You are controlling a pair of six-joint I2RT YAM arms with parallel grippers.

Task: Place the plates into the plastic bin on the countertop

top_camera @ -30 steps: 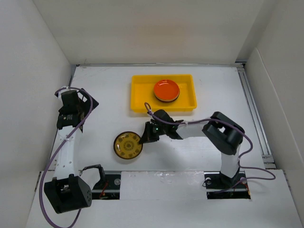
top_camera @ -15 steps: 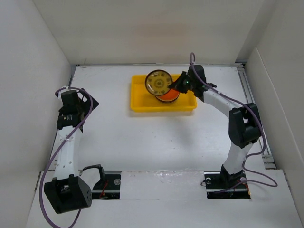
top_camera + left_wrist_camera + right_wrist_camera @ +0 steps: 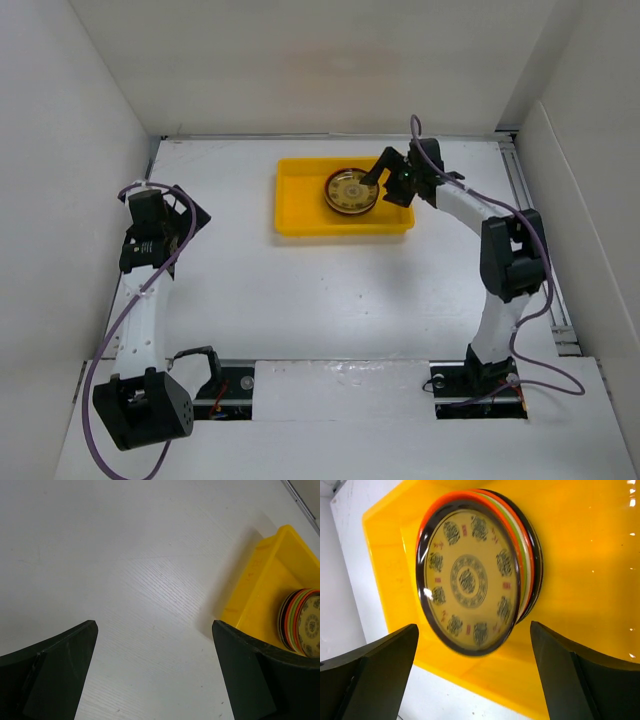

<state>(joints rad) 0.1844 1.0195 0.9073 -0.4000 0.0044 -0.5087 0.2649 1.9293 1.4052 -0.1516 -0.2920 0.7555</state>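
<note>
The right claw (image 3: 473, 626) hangs spread wide over the yellow bin (image 3: 295, 212), gripping nothing. Below it, a brown-gold plate (image 3: 470, 582) tops a stack of plates (image 3: 300, 622) inside the bin, with orange, green, cream and black rims showing beneath; its lower edge is blurred in the right wrist view. The bin sits at the far middle of the white tabletop (image 3: 300, 290). The left claw (image 3: 155, 625), well apart on the left, is likewise spread and empty above bare tabletop.
</note>
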